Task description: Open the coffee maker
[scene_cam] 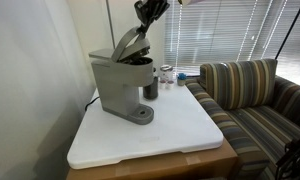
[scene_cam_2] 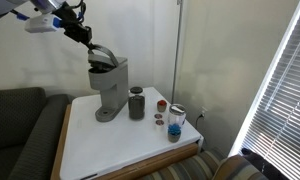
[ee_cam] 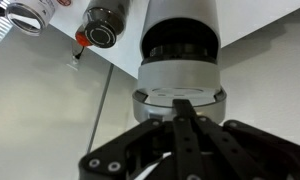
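Your gripper (ee_cam: 181, 106): fingers pressed together, at the lid (scene_cam_2: 103, 55). Your coffee maker (scene_cam: 118, 85): grey, lid tilted half open, on white table (scene_cam: 180, 135).

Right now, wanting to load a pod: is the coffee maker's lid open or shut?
Open: the lid slants up off the coffee maker in both exterior views.

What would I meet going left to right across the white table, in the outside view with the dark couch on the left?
coffee maker → dark cylindrical container → small jar
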Controlling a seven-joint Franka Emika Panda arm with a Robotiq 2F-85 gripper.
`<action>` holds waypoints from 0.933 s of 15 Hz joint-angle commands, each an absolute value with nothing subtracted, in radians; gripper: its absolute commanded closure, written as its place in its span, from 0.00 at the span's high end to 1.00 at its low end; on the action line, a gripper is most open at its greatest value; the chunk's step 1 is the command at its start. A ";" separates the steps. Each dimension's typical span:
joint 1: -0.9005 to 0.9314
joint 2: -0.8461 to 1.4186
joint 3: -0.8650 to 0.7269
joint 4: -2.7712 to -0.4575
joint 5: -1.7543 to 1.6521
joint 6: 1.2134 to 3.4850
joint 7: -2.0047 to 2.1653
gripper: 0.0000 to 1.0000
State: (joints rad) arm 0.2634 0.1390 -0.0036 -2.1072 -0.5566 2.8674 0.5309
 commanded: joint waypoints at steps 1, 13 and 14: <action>0.247 0.195 0.018 -2.011 -0.469 2.814 0.408 0.00; 0.244 0.284 0.035 -1.843 -0.356 2.710 0.246 0.00; 0.244 0.292 0.036 -1.833 -0.347 2.709 0.237 0.00</action>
